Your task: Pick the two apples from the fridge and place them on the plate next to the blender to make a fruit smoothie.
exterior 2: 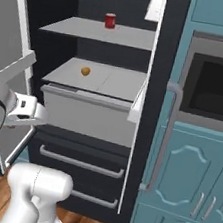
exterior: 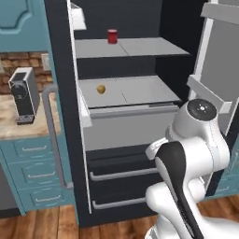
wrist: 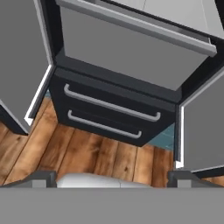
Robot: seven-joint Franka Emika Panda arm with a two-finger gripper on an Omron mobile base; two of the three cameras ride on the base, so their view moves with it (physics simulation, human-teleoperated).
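a: your yellow-orange apple [exterior: 101,88] sits alone on the middle shelf [exterior: 135,91] of the open fridge [exterior: 65,93], well back from the lip. the red can [exterior: 112,36] is one shelf up, and no red apple that i can spot.

b: and the gripper [wrist: 112,177]?

a: fingertips wide apart, nothing between them, aimed down at the drawers [wrist: 109,116]. you risk clipping the shelf edge reaching in, or nudging the apple so it rolls deeper.

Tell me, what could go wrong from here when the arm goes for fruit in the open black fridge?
The small yellow-orange apple sits alone on the grey middle shelf; being round, it may roll if nudged. The red cylindrical can on the shelf above could be mistaken for the red apple.
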